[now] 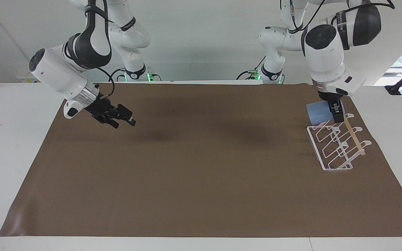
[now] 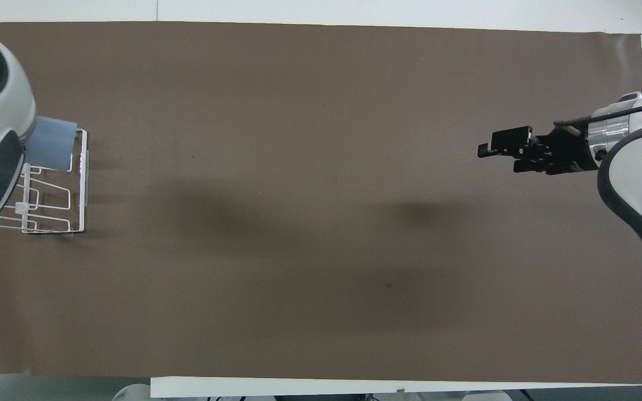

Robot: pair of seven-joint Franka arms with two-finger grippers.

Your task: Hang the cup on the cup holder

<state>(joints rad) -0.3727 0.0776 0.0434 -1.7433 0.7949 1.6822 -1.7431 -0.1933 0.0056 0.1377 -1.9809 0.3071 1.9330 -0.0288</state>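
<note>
You had the left gripper [image 1: 336, 113] clamped on the cup [image 1: 317, 113], holding it on its side right over the cup holder [image 1: 337, 143] at the end farthest from the robots, presumably so the mouth could slip onto a prong. Your right gripper [image 1: 122, 120] was moving away with its fingers apart over the brown mat [image 1: 187, 174], well clear.

I saw even, bright overhead light, both views sharp; soft blurred shadows lay on the brown mat [image 1: 201, 164], and daylight glared at one edge
</note>
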